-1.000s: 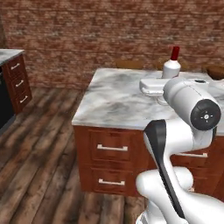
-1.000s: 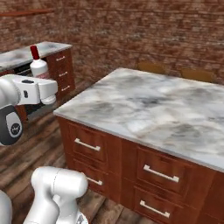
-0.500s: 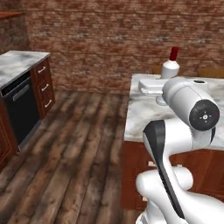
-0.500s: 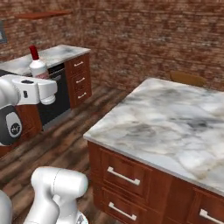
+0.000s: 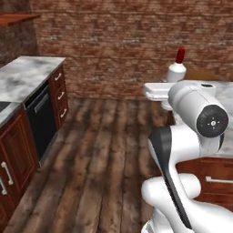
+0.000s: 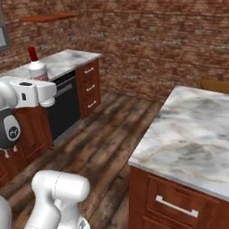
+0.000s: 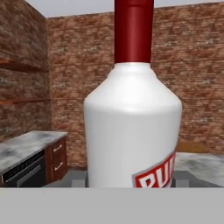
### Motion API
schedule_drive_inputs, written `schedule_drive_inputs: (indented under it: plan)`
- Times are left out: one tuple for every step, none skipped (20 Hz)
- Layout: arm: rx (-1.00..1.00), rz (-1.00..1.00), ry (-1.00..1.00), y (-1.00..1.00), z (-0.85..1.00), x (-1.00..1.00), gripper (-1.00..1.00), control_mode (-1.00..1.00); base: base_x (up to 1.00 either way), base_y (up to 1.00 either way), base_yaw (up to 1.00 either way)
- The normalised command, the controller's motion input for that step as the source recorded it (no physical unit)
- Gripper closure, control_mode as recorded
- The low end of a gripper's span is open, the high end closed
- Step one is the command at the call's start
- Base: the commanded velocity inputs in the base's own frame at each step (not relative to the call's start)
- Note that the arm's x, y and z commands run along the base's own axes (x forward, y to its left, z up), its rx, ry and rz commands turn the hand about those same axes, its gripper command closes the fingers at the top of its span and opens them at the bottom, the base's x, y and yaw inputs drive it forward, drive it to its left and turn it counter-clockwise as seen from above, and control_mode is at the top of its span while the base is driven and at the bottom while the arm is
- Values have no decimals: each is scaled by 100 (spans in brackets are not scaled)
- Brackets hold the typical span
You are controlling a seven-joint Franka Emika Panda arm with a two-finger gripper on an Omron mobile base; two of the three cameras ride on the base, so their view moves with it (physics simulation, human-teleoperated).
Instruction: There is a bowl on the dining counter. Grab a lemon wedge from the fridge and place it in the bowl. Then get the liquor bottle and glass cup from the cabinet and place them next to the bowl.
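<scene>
The dining tabletop [image 6: 192, 129], the marble island on red-brown wood, fills the right base view from three to five o'clock and shows no bowl on the stretch in frame. In the left base view its edge sits at three o'clock, mostly behind the arm. A wall counter [image 6: 62, 60] with drawers and a dark oven front lies at ten o'clock in the right base view.

The liquor bottle [image 7: 133, 131] stands upright in the pincer [image 5: 169, 93], carried in the air above the wood floor, apart from either surface. Its red cap [image 5: 180, 55] points up.

The pincer is clamped on the bottle's lower body. The fingertips themselves are hidden behind the bottle and the white hand, so the exact contact line is hard to make out.

I judge the bottle stiff, smooth and probably slippery, fragile if glass, with weight low down. A hold around the wide body, kept upright, suits it better than the narrow neck.

The label is cut off at five o'clock in the hand view.
</scene>
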Motion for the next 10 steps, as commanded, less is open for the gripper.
schedule_drive_inputs:
  plan:
    - [0, 0, 0, 0, 0, 0, 100, 100, 99, 100, -37]
    - [0, 0, 0, 0, 0, 0, 100, 100, 99, 100, -37]
    - [0, 0, 0, 0, 0, 0, 100, 100, 100, 99, -39]
    - [0, 0, 0, 0, 0, 0, 100, 100, 100, 96, -39]
    - [0, 0, 0, 0, 0, 0, 100, 100, 100, 100, -37]
    - [0, 0, 0, 0, 0, 0, 100, 100, 100, 100, -34]
    - [0, 0, 0, 0, 0, 0, 100, 100, 100, 100, -31]
    - [0, 0, 0, 0, 0, 0, 100, 100, 100, 100, -30]
    - [0, 0, 0, 0, 0, 0, 100, 100, 100, 92, -27]
    - [0, 0, 0, 0, 0, 0, 100, 100, 100, 81, -27]
